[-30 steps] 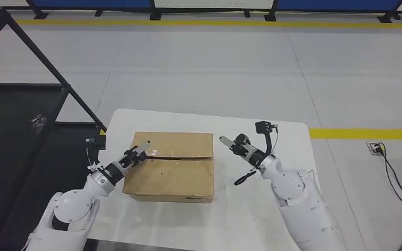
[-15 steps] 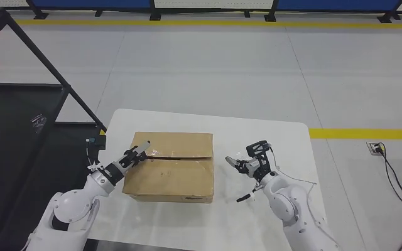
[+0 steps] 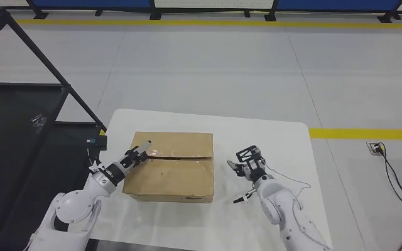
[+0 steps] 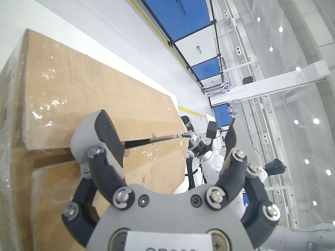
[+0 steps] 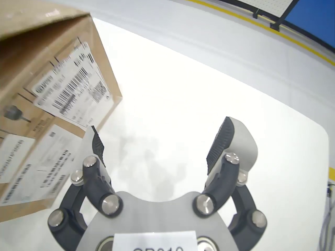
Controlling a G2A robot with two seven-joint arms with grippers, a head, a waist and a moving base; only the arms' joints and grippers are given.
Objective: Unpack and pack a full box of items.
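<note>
Brown corrugated cardboard takes the eye first: a closed box (image 3: 171, 172) (image 4: 78, 79) (image 5: 39, 50) is set near the middle of the white desk (image 3: 264, 132) (image 5: 188, 79). Its two top flaps (image 3: 173, 144) are folded shut and meet along a seam (image 3: 179, 158) (image 4: 146, 141) that runs the long way, with a narrow gap left open at it. What is packed inside is hidden. Glossy clear tape (image 4: 47, 74), wrinkled and catching the light, is seen across the top.

On the end wall turned toward the right gripper (image 3: 237, 166) (image 5: 159, 129), several white rectangular labels (image 5: 70, 87) are stuck. They are printed with barcodes and small text that cannot be made out.

The left gripper (image 3: 139, 152) (image 4: 167, 126) is held over the box's left end, right by the seam, with its fingers spread and nothing between them. Its dark pads (image 4: 108, 137) are set in white shells, and whether the cardboard is touched cannot be told.

The right gripper is held low over bare desk just beside the box's right end, apart from it. It is also spread wide and empty, and its black inner faces are finely ribbed.
</note>
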